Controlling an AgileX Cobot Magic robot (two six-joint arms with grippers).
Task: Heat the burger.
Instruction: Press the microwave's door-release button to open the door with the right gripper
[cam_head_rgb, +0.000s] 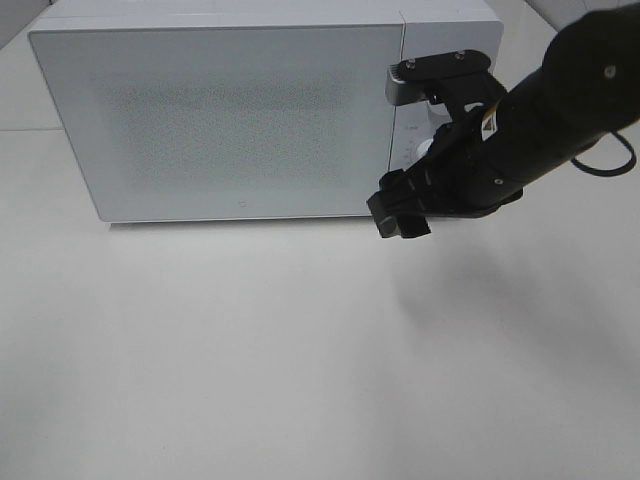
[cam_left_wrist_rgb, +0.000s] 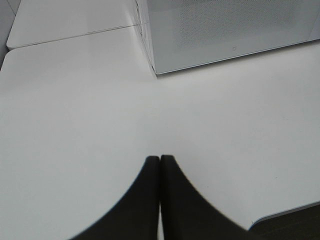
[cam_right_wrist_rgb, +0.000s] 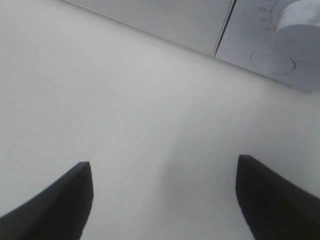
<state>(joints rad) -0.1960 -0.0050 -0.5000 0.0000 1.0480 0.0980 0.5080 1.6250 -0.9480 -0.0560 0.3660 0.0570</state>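
Observation:
The burger is out of view in all three frames. A white microwave (cam_head_rgb: 230, 120) stands at the back of the table with its door closed. My right gripper (cam_head_rgb: 400, 215) hovers just in front of the microwave's lower right corner, below the control panel, pointing down and left. In the right wrist view this gripper (cam_right_wrist_rgb: 162, 167) is open with nothing between its fingers, and the panel's dial (cam_right_wrist_rgb: 300, 20) and round button (cam_right_wrist_rgb: 272, 62) lie ahead. My left gripper (cam_left_wrist_rgb: 160, 159) is shut, fingers pressed together and empty, over bare table near the microwave's corner (cam_left_wrist_rgb: 155, 70).
The white table (cam_head_rgb: 300, 350) spreads out in front of the microwave. A seam (cam_left_wrist_rgb: 75, 37) divides two table tops to the microwave's left. A table edge (cam_left_wrist_rgb: 285, 215) shows close to my left gripper. A plain edge without a handle (cam_head_rgb: 395, 85) sits at the door's right side.

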